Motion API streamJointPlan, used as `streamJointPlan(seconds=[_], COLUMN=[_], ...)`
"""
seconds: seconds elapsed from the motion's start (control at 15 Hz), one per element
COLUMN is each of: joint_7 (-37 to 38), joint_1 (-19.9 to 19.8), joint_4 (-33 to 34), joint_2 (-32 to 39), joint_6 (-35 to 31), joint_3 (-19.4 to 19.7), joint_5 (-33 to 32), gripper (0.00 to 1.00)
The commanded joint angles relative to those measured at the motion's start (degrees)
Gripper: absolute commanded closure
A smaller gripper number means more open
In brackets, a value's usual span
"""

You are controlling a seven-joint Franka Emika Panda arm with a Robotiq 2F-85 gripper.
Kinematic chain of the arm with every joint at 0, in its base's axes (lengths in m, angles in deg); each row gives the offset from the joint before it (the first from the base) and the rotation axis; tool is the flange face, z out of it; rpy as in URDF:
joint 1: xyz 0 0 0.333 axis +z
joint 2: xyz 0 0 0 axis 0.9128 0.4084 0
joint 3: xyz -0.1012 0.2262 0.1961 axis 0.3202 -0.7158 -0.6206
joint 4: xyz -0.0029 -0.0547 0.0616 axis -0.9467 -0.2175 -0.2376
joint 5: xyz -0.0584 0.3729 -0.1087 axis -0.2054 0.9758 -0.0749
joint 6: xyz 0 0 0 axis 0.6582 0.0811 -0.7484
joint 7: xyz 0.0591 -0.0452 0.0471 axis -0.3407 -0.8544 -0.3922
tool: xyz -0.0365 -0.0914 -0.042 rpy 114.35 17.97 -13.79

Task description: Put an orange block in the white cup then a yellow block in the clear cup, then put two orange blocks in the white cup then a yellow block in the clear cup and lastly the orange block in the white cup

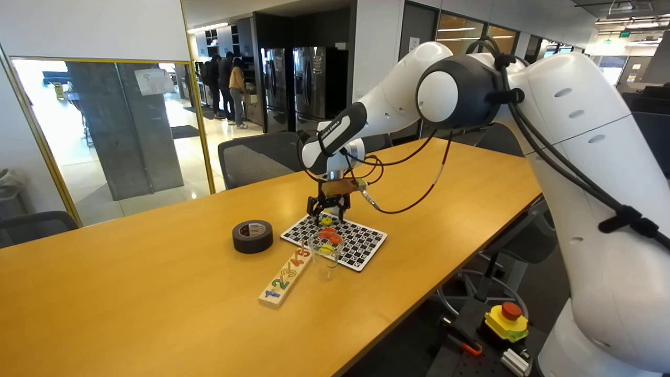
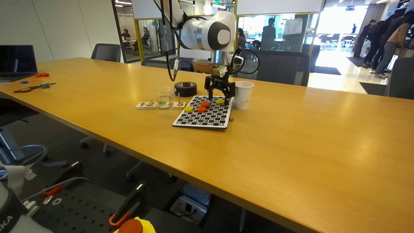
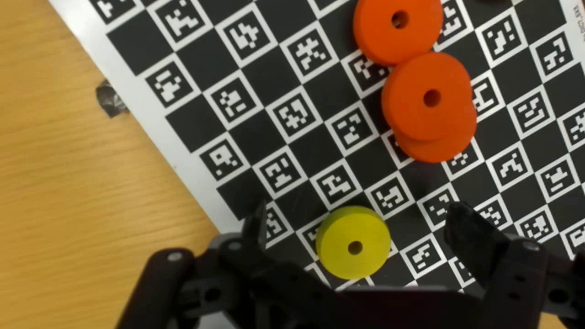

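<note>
In an exterior view, the clear cup [image 2: 165, 97] stands off the checkered board [image 2: 207, 121] at nine o'clock, orange blocks [image 2: 201, 109] central, your gripper [image 2: 218, 101] spread empty about a yellow block [image 2: 220, 102] at two, the white cup [image 2: 244, 95] just beyond. You're probably on the first yellow step: squeeze, then carry to nine. Peg rack [image 1: 286, 278] reads 1–5, arm [image 1: 463, 94] FRANKA EMIKA.

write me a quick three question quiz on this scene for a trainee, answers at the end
1. What colour is the round block between the open fingers in the wrist view?
2. True or false: the white cup stands upright beside the checkered board.
3. Which rests on that board? a) the laptop b) orange blocks c) the tape roll

Key: 1 yellow; 2 true; 3 b
</note>
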Motion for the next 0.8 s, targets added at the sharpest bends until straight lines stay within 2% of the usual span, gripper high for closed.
streamJointPlan(seconds=[0.0,0.33,0.73], joint_7=[3.1,5.2,5.2], joint_1=[1.8,2.6,2.2], joint_4=[0.6,0.5,1.1], joint_2=[0.5,0.6,0.9], joint_6=[-3.0,-4.7,-2.6], joint_3=[1.7,2.7,2.3], joint_5=[-1.6,-2.5,-1.9], gripper=[0.00,0.00,0.00])
